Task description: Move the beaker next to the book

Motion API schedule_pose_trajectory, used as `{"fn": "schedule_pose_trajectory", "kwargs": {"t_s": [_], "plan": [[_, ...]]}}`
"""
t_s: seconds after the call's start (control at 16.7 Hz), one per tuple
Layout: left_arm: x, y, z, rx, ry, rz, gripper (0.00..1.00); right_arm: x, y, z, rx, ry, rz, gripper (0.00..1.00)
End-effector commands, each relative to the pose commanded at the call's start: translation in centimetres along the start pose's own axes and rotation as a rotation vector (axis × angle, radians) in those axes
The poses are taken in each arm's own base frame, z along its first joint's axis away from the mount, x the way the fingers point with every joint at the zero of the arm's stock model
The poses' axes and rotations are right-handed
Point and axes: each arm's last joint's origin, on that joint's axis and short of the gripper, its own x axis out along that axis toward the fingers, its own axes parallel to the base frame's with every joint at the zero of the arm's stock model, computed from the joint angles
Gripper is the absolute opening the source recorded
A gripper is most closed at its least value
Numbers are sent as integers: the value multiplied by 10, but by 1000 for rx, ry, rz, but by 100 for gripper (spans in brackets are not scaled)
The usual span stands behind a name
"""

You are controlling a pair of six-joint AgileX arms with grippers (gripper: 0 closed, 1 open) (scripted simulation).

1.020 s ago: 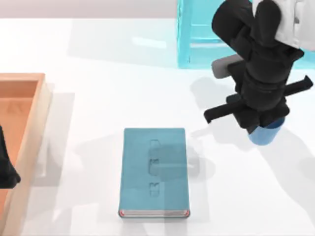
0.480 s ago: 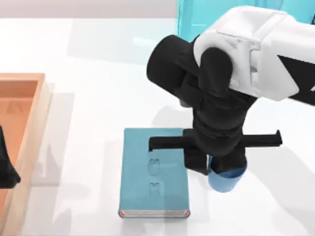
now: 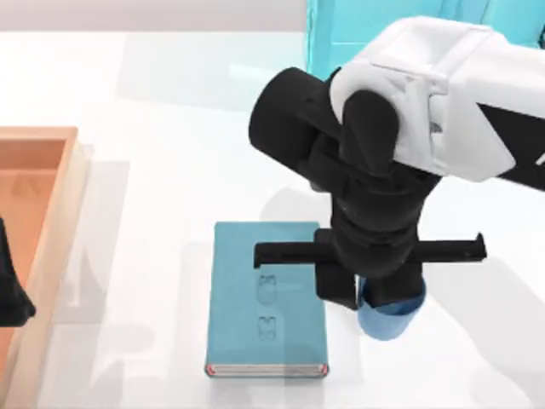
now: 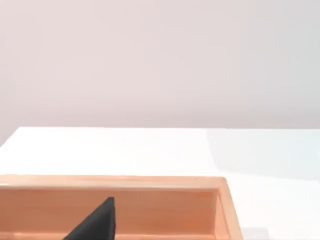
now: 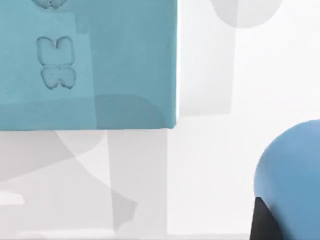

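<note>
At the far left of the table stands a wooden tray (image 3: pixel 51 170), and the left gripper (image 3: pixel 10 294) is parked over it; whether its fingers are apart or together I cannot tell. It has no part in this step.

Further right, near the front edge, the book (image 3: pixel 243 298) lies flat with its page edges toward the front. Two of the embossed marks on its cover are in sight; the arm hides where the third would be.

Just beside the book, on its right side, the right gripper (image 3: pixel 387 298) holds the beaker (image 3: pixel 393 313). From above, the lower part of the beaker comes out under the black wrist. In the right wrist view the beaker (image 5: pixel 295 175) is a blue rounded body with a dark finger against it, and a strip of white table separates it from the book (image 5: pixel 90 60), so they are near but apart.

I judge that the carrying is nearly done and the placing remains. To do it well, lower the beaker straight down and keep it upright, with no drift toward the book, because a touch on the cover edge could tip it. Whether the bottom already rests on the table I cannot tell. Open the fingers only when it stands, then lift straight up. At the back right stands a cyan shelf (image 3: pixel 328 51), well away.
</note>
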Motion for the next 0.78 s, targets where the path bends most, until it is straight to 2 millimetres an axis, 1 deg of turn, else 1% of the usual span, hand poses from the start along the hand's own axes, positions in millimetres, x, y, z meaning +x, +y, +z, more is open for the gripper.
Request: {"fn": "schedule_pose_trajectory", "kwargs": {"t_s": [0.12, 0.36, 0.48, 0.72, 0.78], "plan": [[0, 0, 0, 0, 0, 0, 100, 10, -2, 1, 5, 0, 0, 0], [0, 0, 0, 0, 0, 0, 100, 48, -5, -1, -7, -1, 2, 0], [0, 0, 0, 0, 0, 0, 100, 61, -7, -2, -7, -1, 0, 0], [0, 0, 0, 0, 0, 0, 100, 63, -8, -3, -6, 0, -1, 0], [0, 0, 0, 0, 0, 0, 100, 63, -8, -3, -6, 0, -1, 8]]}}
